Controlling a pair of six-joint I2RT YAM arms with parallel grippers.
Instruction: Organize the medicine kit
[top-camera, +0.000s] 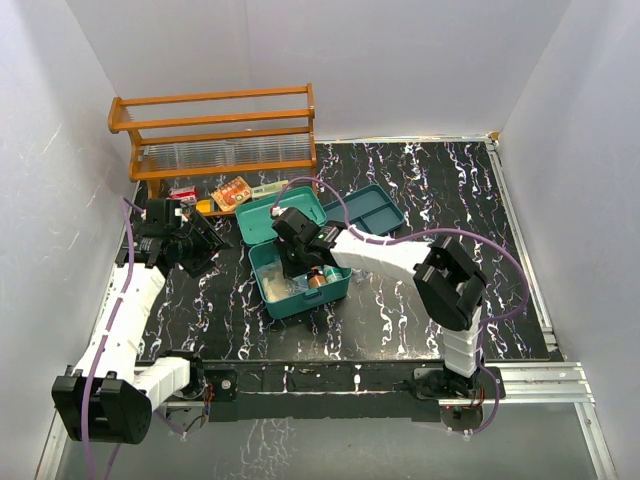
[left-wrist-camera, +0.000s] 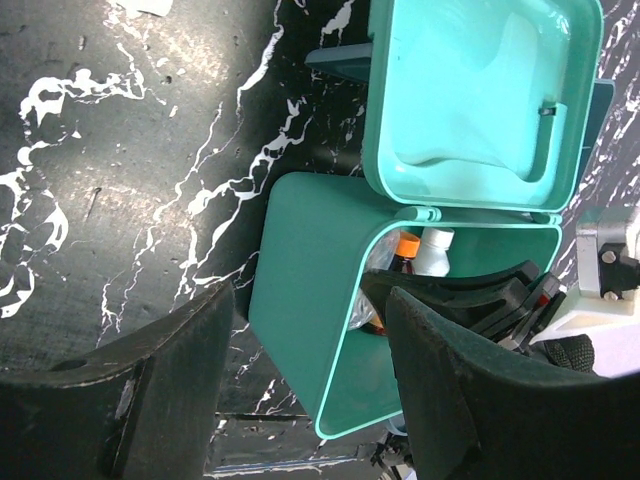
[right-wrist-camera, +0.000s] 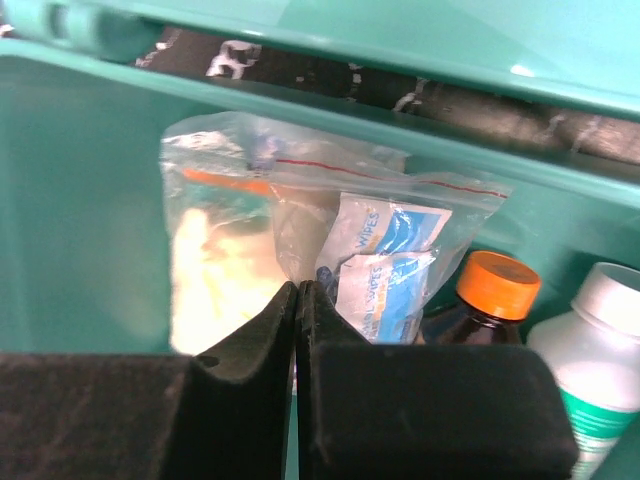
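Medicine kit (top-camera: 292, 303) at center frame, lid open. Probably light, rigid, slick plastic; grab side wall or rim, not the hinge. Right gripper (right-wrist-camera: 300, 290) is inside it, fingers pressed together near zip bag (right-wrist-camera: 330, 210). Left gripper (left-wrist-camera: 310, 295) is partly open and empty, left of kit.

A bag (right-wrist-camera: 300, 225) lies beside a bottle (right-wrist-camera: 488, 300) inside the medicine kit (left-wrist-camera: 300, 280), before the rack (top-camera: 215, 125).

Closed in on three sides by plain white walls (top-camera: 400, 60) — evenly lit. Floored with a black tabletop veined in white (top-camera: 420, 300), with a brown wooden slatted rack (top-camera: 225, 155) against the back wall.
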